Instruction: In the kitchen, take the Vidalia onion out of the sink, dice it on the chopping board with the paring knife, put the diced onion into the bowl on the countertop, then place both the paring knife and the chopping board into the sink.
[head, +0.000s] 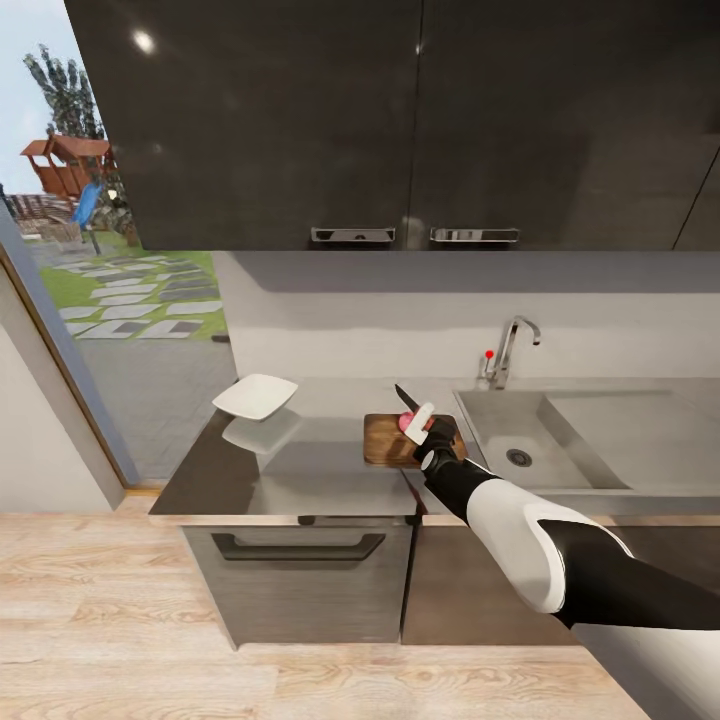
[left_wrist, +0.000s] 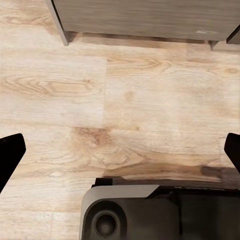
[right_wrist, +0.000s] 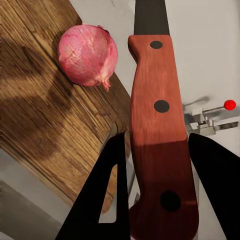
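So my right gripper (right_wrist: 155, 195) is pinched on the paring knife (right_wrist: 161, 115), fingers clamped either side of the reddish handle down near its butt end, blade pointing away toward the back wall. From the head camera the knife sits up over the chopping board (head: 392, 442), tip angled up and to the far left.

The Vidalia onion (right_wrist: 88, 55) is already on the board, whole, pinkish skin still intact, sitting near the board's edge, just beside the blade line but not touching it as far as I can tell. My guess is it'll be a pain: round, smooth, light, nothing holding it down, so it'll probably roll or skid the second the blade pushes sideways. I'd come straight down through the middle. The knife itself is stiff and thin, and holding it this far back gives me less control at the tip.

Board lies on the countertop (head: 300, 480) just left of the sink (head: 560, 440); the bowl (head: 254, 396) is further left, well apart from it.

Left gripper (left_wrist: 120, 150) hangs down low with its fingers spread wide, holding nothing, pointing at the wood floor (left_wrist: 100, 100).
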